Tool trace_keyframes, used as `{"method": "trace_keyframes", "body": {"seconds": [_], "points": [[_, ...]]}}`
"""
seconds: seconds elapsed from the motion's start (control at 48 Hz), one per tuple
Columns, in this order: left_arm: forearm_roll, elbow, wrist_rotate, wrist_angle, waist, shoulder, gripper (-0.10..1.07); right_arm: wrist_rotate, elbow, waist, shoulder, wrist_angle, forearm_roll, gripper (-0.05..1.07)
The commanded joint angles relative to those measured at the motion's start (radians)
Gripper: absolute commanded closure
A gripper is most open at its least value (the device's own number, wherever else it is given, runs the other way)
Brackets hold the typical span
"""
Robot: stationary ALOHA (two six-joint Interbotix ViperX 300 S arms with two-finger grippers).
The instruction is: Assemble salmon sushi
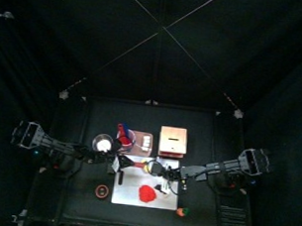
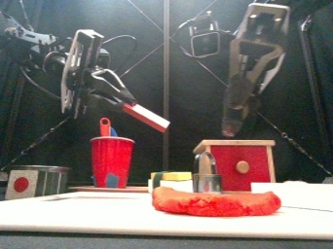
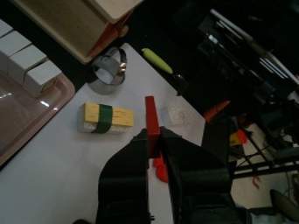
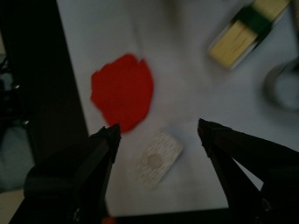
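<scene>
Front view: the left arm hangs at the left with its gripper (image 2: 130,105) tilted down toward the right, its jaws closed on a flat red-and-white strip (image 2: 147,116) that sticks out slantwise above the table. The right arm hangs at the right with its gripper (image 2: 232,122) pointing down at a slant, held clear above the table. In the right wrist view the right gripper (image 4: 160,147) has its jaws spread wide with nothing between them; below it lie a flattened lump of red dough and, just beside that, a small pale rice block (image 4: 156,157), both on the white board (image 4: 187,52). The red dough (image 2: 216,201) lies at the near edge of the board, in front of the other items. In the left wrist view the left gripper (image 3: 152,144) clamps the strip edge-on; beyond it a yellow block with a green band (image 3: 103,118) rests on the board, and a metal cup (image 3: 110,68) stands farther on. A red cup (image 2: 111,160) stands left of centre, and a red-fronted wooden box (image 2: 239,161) stands at the far right.
</scene>
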Motion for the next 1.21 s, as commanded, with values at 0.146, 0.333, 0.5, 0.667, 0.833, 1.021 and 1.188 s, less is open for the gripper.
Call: {"method": "trace_keyframes", "body": {"seconds": [0.146,0.333,0.5,0.667,0.833,1.021,1.188], "points": [[0.035,-0.008,0.005,0.003,-0.005,-0.009,0.59,0.071,0.095,0.058,-0.032,-0.008,0.218,0.03],[0.075,-0.005,0.0,0.002,0.0,-0.009,0.59,0.233,0.115,0.067,-0.029,-0.006,0.123,0.03],[0.075,-0.002,-0.002,0.003,0.0,-0.009,0.59,0.436,0.106,0.092,-0.02,-0.009,-0.032,0.03],[0.071,0.002,0.0,0.003,0.0,-0.009,0.59,0.629,0.081,0.138,0.029,0.003,-0.161,0.03],[0.072,0.003,0.0,0.003,0.005,-0.009,0.59,0.738,0.055,0.166,0.077,0.003,-0.238,0.03],[0.072,0.003,0.0,0.003,0.006,-0.009,0.59,0.765,0.026,0.179,0.106,0.008,-0.256,0.03],[0.072,0.002,0.0,0.003,0.006,-0.009,0.59,0.765,0.0,0.183,0.137,0.038,-0.255,0.03]]}}
